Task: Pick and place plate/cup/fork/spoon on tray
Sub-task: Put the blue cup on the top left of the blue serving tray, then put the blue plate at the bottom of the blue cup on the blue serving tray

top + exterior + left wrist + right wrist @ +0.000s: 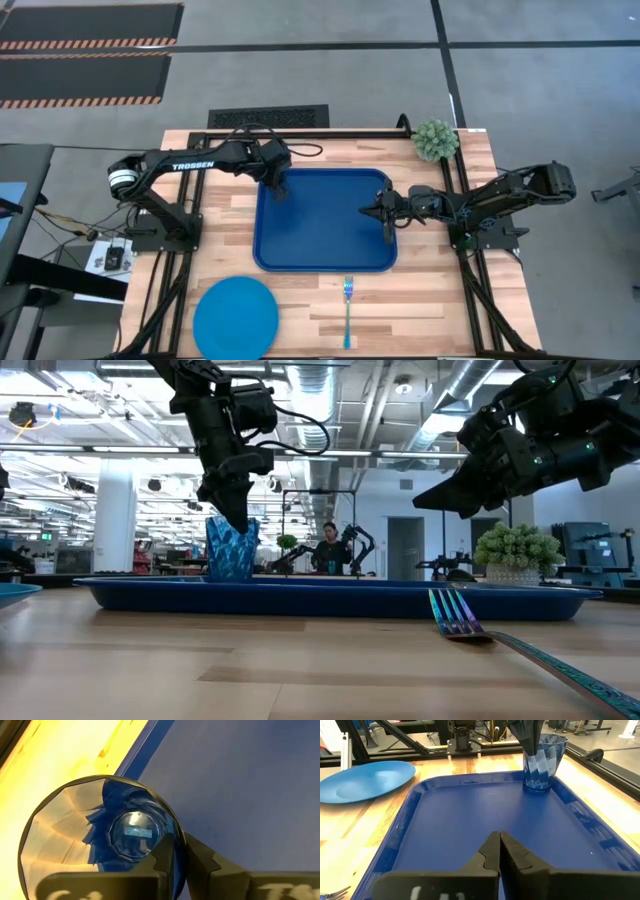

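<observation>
The translucent dark-blue cup (pixel 232 550) stands upright on its base in the far left corner of the dark-blue tray (pixel 320 235). My left gripper (pixel 277 188) comes down on the cup from above and is shut on its wall. My right gripper (pixel 367 210) is shut and empty above the tray's right part, pointing toward the table's left; it also shows in the right wrist view (pixel 499 836). The bright blue plate (pixel 235 318) lies flat on the table in front of the tray's left corner. The light-blue fork (pixel 348 310) lies flat in front of the tray. The spoon is out of view. My left gripper pinches the cup's wall at the rim (pixel 176 831), with one finger (pixel 167 862) inside the cup and one (pixel 202 865) outside. The fingers come from above, pointing down. The cup stands upright with its base on the tray (pixel 485 815).
A small green plant (pixel 436 139) stands at the table's far right corner. The tray's floor beside the cup is bare. People and other robot arms show in the room far behind the table in the low view.
</observation>
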`<action>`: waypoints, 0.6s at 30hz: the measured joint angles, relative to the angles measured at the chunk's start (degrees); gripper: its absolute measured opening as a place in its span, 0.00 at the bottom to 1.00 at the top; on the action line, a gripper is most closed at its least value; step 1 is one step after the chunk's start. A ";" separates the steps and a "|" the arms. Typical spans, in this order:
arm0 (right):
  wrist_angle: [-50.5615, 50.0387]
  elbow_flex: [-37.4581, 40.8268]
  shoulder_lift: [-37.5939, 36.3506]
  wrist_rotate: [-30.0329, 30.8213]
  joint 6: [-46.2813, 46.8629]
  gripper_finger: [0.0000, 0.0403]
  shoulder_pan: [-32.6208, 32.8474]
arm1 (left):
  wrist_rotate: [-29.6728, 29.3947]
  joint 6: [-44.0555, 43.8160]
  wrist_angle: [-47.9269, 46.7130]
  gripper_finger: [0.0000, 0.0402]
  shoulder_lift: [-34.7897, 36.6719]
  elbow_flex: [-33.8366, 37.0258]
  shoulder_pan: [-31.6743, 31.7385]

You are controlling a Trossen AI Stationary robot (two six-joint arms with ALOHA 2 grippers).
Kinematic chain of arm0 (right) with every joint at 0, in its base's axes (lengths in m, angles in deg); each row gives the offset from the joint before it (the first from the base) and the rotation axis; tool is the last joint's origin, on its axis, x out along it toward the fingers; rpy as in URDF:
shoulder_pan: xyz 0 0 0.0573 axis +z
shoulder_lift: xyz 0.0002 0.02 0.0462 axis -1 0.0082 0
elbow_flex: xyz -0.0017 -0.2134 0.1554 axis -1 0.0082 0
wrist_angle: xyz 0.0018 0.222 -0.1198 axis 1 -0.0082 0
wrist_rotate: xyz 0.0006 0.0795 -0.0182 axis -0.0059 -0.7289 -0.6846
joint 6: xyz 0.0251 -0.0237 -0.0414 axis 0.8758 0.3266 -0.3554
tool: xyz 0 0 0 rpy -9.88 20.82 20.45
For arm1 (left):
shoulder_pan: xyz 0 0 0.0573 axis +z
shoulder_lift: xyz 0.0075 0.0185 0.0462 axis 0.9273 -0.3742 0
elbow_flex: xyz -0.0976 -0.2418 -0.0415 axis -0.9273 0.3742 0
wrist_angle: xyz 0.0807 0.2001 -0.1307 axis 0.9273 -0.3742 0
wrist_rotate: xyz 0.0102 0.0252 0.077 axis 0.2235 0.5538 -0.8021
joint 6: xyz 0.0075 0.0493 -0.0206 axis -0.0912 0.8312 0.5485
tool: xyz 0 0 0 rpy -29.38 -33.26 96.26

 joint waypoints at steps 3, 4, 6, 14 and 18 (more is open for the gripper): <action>0.00 0.00 0.00 0.00 0.00 0.03 0.00 | -0.14 0.01 -0.07 0.11 -0.02 0.04 0.00; 0.01 0.00 0.00 0.00 0.00 0.03 0.00 | 0.00 0.02 -0.06 0.13 -0.02 0.04 0.00; 0.00 0.00 0.00 0.00 0.00 0.03 0.00 | 0.15 0.04 -0.06 0.17 -0.02 0.04 0.00; 0.01 0.00 0.00 0.00 0.02 0.04 0.00 | 0.24 0.84 -0.73 0.30 1.87 0.04 -1.27; 0.02 0.00 0.00 0.00 0.04 0.03 0.00 | -0.19 0.86 -1.31 0.33 4.26 0.04 -1.75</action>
